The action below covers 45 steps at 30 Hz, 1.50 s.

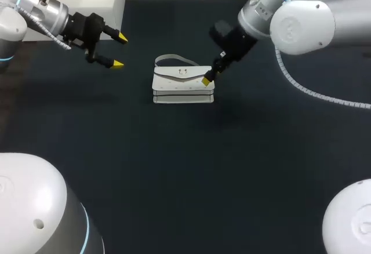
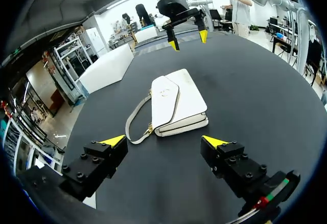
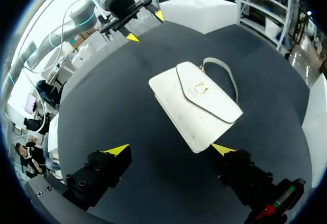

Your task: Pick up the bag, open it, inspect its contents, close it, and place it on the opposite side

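Counting 1 bag (image 1: pixel 182 86) | left tool (image 1: pixel 119 51) spread | right tool (image 3: pixel 169 149) spread

A shut flap (image 1: pixel 174 75) hides what the bag (image 1: pixel 182 96) holds.

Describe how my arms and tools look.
The left arm and right arm: silver-grey tubes, white rounded joints, thin blue rings, a white coiled cable along each. The left tool and right tool: black, two yellow-tipped fingers.
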Motion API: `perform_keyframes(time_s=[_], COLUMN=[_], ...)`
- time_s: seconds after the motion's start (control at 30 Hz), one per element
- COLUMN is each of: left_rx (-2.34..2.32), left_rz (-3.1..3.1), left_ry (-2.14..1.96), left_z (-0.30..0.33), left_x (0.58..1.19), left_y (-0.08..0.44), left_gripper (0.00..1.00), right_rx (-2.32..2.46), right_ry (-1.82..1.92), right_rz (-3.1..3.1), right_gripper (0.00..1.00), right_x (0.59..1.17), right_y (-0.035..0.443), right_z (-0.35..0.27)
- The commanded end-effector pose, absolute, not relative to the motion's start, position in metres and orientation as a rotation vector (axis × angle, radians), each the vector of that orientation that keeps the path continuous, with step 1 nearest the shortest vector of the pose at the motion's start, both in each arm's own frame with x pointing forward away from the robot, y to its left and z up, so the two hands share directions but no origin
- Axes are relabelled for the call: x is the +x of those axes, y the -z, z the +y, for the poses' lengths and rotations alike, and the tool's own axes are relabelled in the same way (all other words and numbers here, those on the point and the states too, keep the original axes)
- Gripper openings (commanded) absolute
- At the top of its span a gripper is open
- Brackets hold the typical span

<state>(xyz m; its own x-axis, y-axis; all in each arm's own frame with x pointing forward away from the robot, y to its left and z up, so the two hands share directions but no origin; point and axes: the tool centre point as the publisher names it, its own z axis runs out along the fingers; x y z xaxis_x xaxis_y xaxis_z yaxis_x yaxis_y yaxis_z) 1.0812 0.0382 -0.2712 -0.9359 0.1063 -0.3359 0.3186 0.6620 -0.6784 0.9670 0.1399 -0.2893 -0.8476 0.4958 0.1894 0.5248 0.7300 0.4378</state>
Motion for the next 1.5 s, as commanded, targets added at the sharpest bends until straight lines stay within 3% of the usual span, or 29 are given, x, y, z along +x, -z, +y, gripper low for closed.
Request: perform_keyframes(time_s=[0.03,0.67,0.97,1.5], left_rx=[0.374,0.420,0.562,0.586], left_rz=[2.569,2.450,2.453,2.489], left_ry=[1.082,0.934,0.989,0.977], left_z=[0.031,0.018,-0.003,-0.014], left_x=[1.067,1.060,1.074,1.088], left_y=[0.264,0.262,0.270,0.272], left_gripper=[1.00,1.00,1.00,1.00], right_rx=[-0.662,-0.611,-0.138,-0.087], right_ry=[0.772,0.765,0.552,0.415], right_rz=[-3.252,-3.333,-3.719,-3.816], right_gripper=[1.00,1.00,1.00,1.00], right_x=[0.959,0.958,0.954,0.964], right_y=[0.296,0.304,0.318,0.328], right_z=[0.146,0.152,0.169,0.169])
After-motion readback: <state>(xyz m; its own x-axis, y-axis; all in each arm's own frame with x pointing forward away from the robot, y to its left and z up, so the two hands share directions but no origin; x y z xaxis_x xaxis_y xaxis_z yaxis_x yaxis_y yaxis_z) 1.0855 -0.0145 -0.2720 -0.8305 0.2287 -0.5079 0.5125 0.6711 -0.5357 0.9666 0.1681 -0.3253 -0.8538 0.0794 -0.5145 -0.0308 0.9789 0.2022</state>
